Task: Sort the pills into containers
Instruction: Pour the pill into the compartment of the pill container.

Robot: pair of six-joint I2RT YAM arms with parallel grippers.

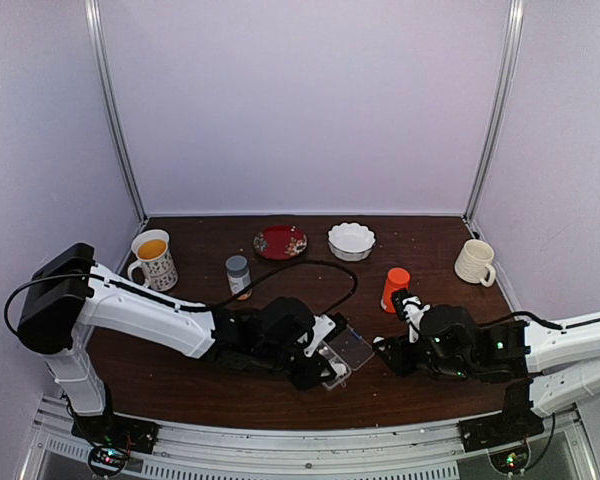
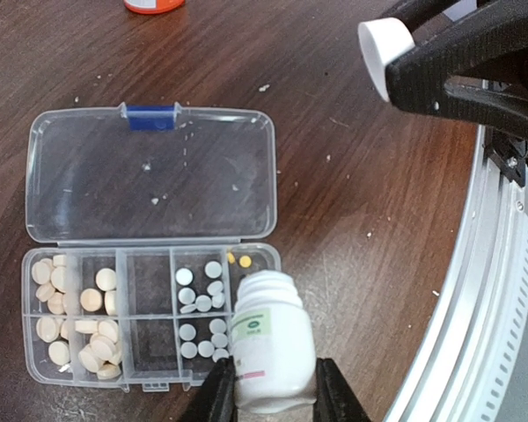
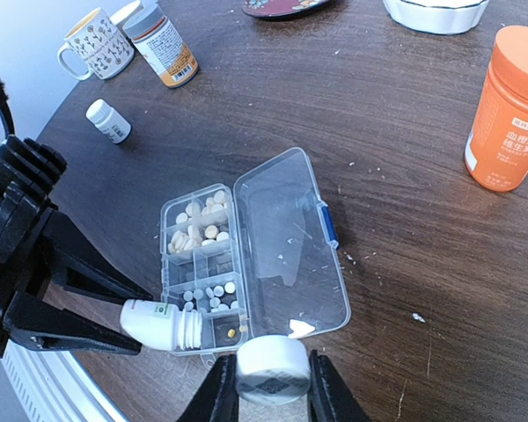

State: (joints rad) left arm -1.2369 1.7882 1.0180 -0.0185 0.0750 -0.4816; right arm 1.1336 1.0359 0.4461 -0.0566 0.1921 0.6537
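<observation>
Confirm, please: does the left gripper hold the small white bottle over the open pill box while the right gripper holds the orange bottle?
Not quite. In the right wrist view the right gripper holds a white cap; the orange bottle stands apart. The left gripper does hold the small white bottle over the open pill box.

Left arm (image 1: 150, 310) stretched low from left base toward table centre, forearm near horizontal. Left gripper (image 2: 273, 387) clamped on small white bottle (image 2: 273, 347), one finger on each side. Right arm (image 1: 570, 345) reaches in low from right. Right gripper (image 3: 273, 389) pinches white cap (image 3: 273, 369) between fingertips. Grippers near each other, apart.
</observation>
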